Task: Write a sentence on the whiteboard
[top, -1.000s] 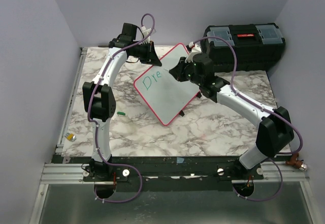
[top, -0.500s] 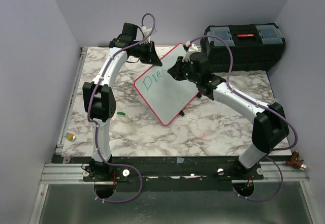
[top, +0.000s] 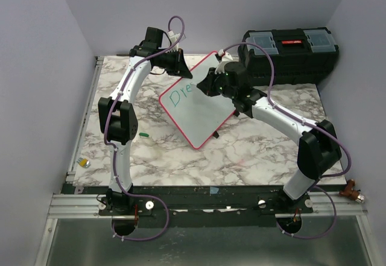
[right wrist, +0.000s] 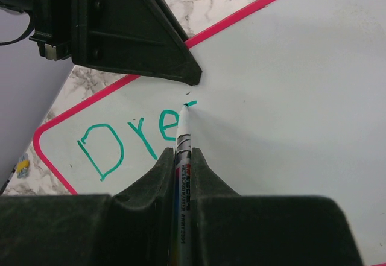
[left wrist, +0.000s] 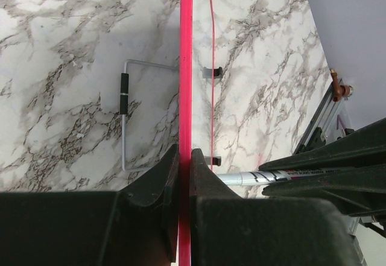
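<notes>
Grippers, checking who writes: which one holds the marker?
The right gripper: its jaws pinch the marker, tip on the whiteboard. The left gripper clamps the whiteboard's red edge instead.

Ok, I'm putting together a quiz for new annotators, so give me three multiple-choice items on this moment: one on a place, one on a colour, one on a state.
1. Where is the black toolbox?
A. at the far right, beyond the whiteboard
B. at the near left
C. lying on the whiteboard

2. What colour is the writing on the whiteboard?
A. red
B. green
C. black

3. How is the left gripper?
A. open above bare marble
B. shut on a marker
C. shut on the whiteboard's rim

Answers: 1 A, in the top view it sits at the back on the right. 2 B, the letters "Dre" are green. 3 C, in the left wrist view its fingers pinch the red rim.
</notes>
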You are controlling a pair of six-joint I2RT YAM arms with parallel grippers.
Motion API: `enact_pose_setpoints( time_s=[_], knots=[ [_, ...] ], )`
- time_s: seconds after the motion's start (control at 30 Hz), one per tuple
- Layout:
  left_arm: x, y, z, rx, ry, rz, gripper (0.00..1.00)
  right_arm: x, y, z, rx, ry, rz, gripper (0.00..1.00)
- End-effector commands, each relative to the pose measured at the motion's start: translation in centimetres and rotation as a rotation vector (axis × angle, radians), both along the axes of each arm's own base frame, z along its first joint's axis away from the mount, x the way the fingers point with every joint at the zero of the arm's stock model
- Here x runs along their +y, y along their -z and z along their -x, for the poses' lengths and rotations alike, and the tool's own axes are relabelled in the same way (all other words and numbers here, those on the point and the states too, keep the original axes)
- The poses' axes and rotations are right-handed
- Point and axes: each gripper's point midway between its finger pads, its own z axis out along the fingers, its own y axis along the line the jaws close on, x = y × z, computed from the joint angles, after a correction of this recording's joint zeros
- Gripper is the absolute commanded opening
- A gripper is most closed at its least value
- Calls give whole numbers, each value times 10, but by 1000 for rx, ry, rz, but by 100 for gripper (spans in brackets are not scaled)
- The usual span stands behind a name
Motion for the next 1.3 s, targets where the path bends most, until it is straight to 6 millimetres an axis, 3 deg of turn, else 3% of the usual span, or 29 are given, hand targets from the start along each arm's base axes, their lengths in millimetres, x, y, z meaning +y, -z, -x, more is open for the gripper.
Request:
enact_pose_setpoints(
  time_s=[0.0, 0.27, 0.57, 1.27],
  knots=[
    [-19, -7, 18, -30, 71, -20, 0, 10, 9, 8, 21, -67, 7, 1],
    [-19, -8, 17, -32, 68, -20, 0, 2, 28, 18, 51, -63, 34, 1],
    [-19, -8, 17, -29, 65, -22, 0, -8, 32, 23, 54, -38, 46, 1],
    [-20, -6, 19, -29, 71, -26, 0, -13, 7, -1, -11, 59, 54, 1]
  ],
)
